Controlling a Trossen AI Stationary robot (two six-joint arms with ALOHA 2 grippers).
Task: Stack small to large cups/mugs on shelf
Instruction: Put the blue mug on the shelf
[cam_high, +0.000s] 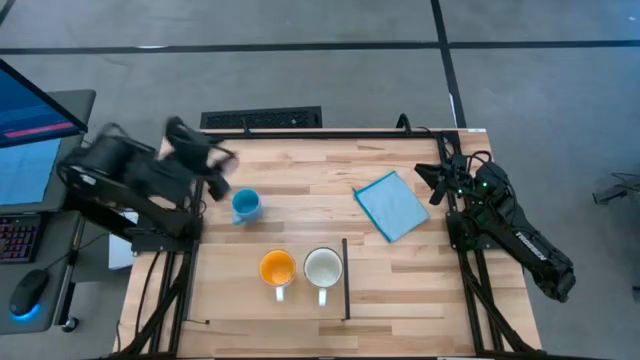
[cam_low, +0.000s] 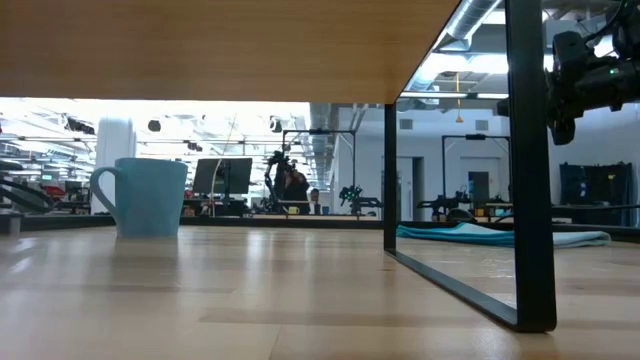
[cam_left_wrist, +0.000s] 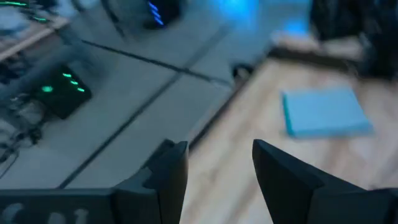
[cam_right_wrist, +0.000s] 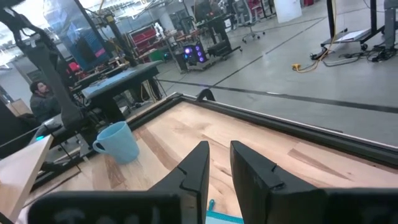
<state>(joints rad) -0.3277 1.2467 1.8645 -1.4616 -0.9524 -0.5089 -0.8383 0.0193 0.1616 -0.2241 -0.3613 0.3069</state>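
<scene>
Room: grey floor all round the table, desks and machines far behind it in the low view; a person sits at the far left in the right wrist view.
Table (cam_high: 300, 170): pale wood with a black frame along its edges; wide bare wood in the middle and along the far edge.
Shelf (cam_high: 345, 280): a thin black frame standing near the front edge, between centre and right; seen edge-on from above, its top board spans the low view.
Blue mug (cam_high: 245, 205): upright on the left half of the table, well apart from every edge, handle toward the front left.
Orange mug (cam_high: 277, 268): near the front edge, handle toward the front.
White mug (cam_high: 322, 267): just beside the orange one on its right, close to the shelf frame.
Blue cloth (cam_high: 391, 206): flat on the right half, with open wood around it.
Left gripper (cam_high: 215, 172): raised just beyond the blue mug, fingers (cam_left_wrist: 171, 171) apart, holding nothing.
Right gripper (cam_high: 437, 183): at the right edge, past the cloth, fingers (cam_right_wrist: 194, 168) with a narrow gap, nothing between them.
</scene>
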